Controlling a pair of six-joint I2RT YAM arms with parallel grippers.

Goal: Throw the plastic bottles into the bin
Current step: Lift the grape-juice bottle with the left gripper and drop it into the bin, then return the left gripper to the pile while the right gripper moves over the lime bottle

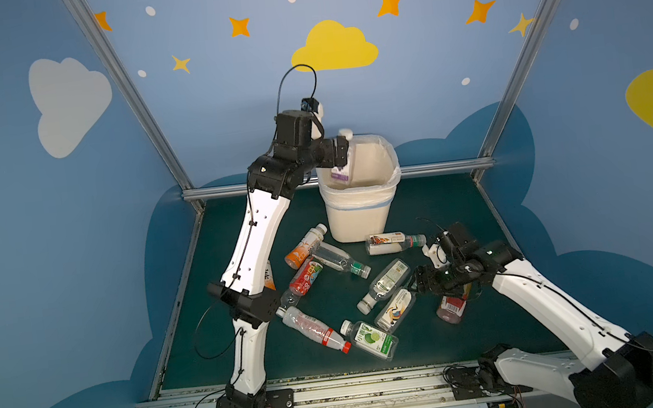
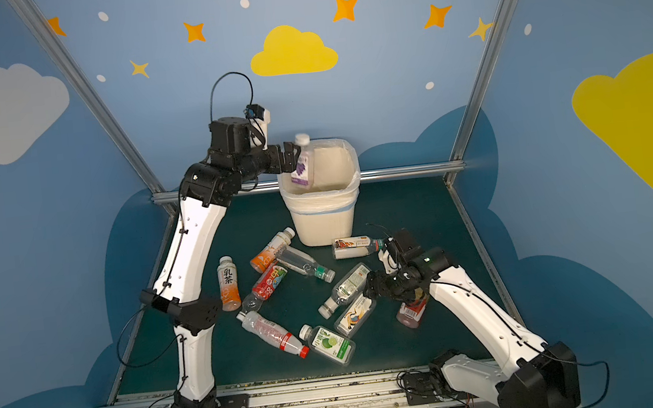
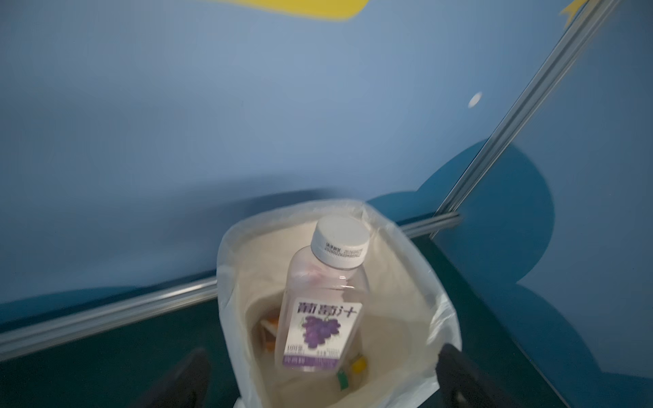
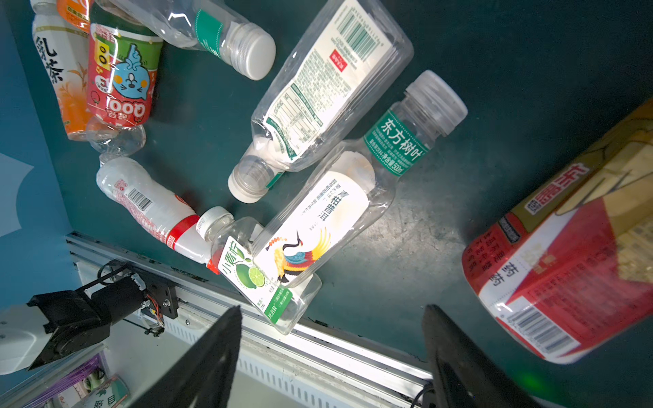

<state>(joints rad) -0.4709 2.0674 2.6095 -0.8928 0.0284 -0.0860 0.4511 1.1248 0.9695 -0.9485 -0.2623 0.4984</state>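
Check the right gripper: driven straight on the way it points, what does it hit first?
Most likely the clear square plastic bottle with the crane picture label, lying ahead of the open right gripper; the lime-label clear bottle sits close beside that line. Depth is unclear.

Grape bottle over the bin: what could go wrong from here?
The left gripper is open, and the tilted grape bottle is close to the bin's rim; it might clip it and bounce out. The open right gripper hovers by the crane-label bottle, which touches the lime bottle; a grasp could drag both.
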